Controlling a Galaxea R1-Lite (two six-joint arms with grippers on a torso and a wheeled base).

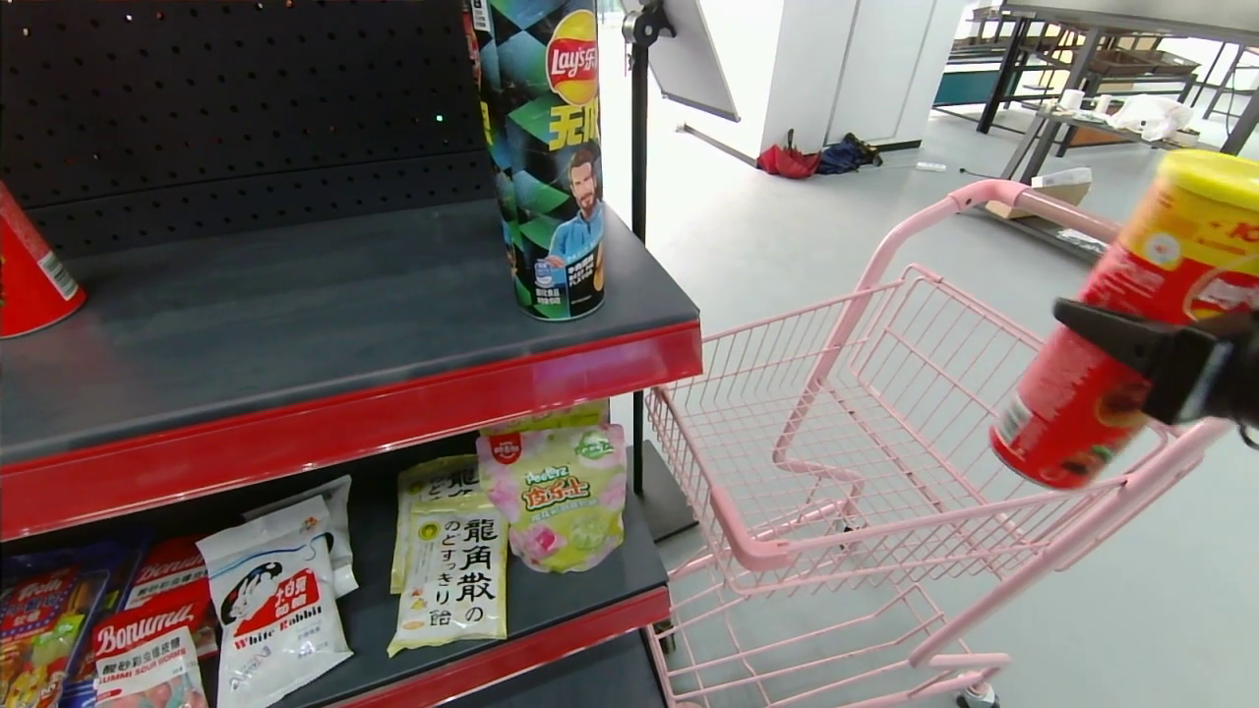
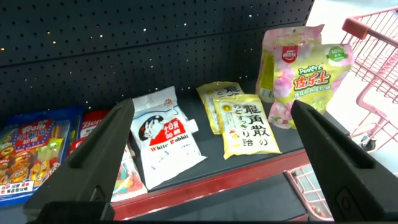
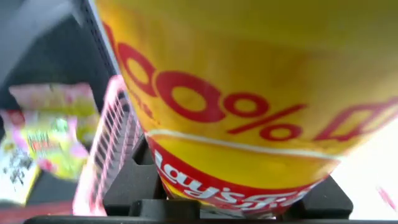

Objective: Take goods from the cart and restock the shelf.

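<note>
Head view: right hand (image 1: 1092, 329) is clamped on a red-and-yellow chip can (image 1: 1170, 246), one black finger (image 1: 1131, 344) across its middle. The can is tilted, yellow lid uppermost, and is seen over the right rim of the pink cart (image 1: 984, 192), well apart from the shelving. The upper shelf (image 1: 295, 305) carries a tall green can (image 1: 551, 167) standing upright near its right front corner, and a red item (image 1: 29, 275) cut off at the left edge. The lower shelf (image 1: 551, 590) holds flat bags: a white candy bag (image 1: 280, 600), a yellow lozenge bag (image 1: 452, 570) and a pink-green pouch (image 1: 566, 497) propped behind it.

Left wrist view: left hand (image 2: 211, 106) has its jaws spread wide, with nothing between them. It faces the lower shelf. The white candy bag (image 2: 165, 140), yellow lozenge bag (image 2: 249, 124) and pink-green pouch (image 2: 308, 74) lie beyond the fingers. A corner of the cart (image 2: 373, 37) shows past the shelf end.

Right wrist view: the chip can (image 3: 249, 93) sits very close to the lens, seated between black finger parts. Beside it are the cart's pink wire wall (image 3: 109, 149) and, farther off, the blurred pouch (image 3: 53, 124).
</note>
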